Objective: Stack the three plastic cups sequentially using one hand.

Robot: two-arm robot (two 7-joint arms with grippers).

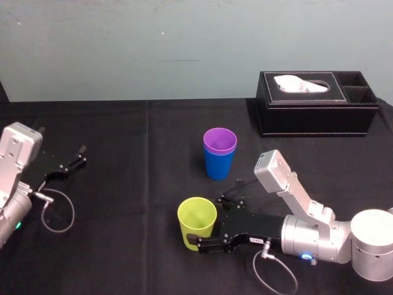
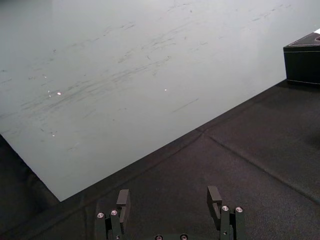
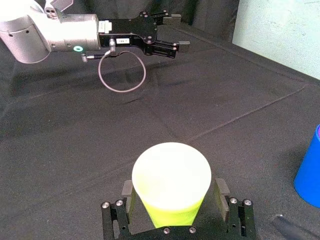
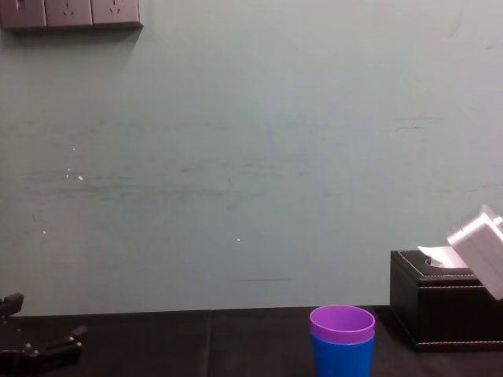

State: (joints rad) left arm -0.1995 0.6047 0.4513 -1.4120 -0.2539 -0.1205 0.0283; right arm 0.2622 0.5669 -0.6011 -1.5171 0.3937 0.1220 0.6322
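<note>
Where the robot works, a black cloth (image 1: 123,184) covers the whole table and shows a few long creases. Behind the table stands a pale grey-green wall (image 1: 123,49) with faint scuff marks. High on that wall, at the left of the chest view, is a row of wall sockets (image 4: 71,13).

At the far right of the table sits a black leather tissue box (image 1: 316,114). A white tissue (image 1: 298,83) pokes up through the oval hole in its top. The right end of the box has 2 small open pockets (image 1: 357,86).

Near the middle of the table stands the blue cup (image 1: 218,166), upright, with its mouth up. The purple cup (image 1: 220,141) sits inside it, so 2 cups make 1 stack, and the purple rim shows above the blue one.

The yellow-green cup (image 1: 196,221) stands alone, nearer to the robot than the stack and a bit to the left of it. It is upright and well apart from the other 2 cups.

The right gripper (image 1: 204,220) reaches in low from the right side. Its 2 fingers are spread, with 1 on each side of the yellow-green cup. In the right wrist view a thin gap shows between each finger and the cup wall, so they are not squeezing it.

The left gripper (image 1: 80,156) is far off at the left side of the table, away from all 3 cups. Its fingers are spread wide and hold nothing.
</note>
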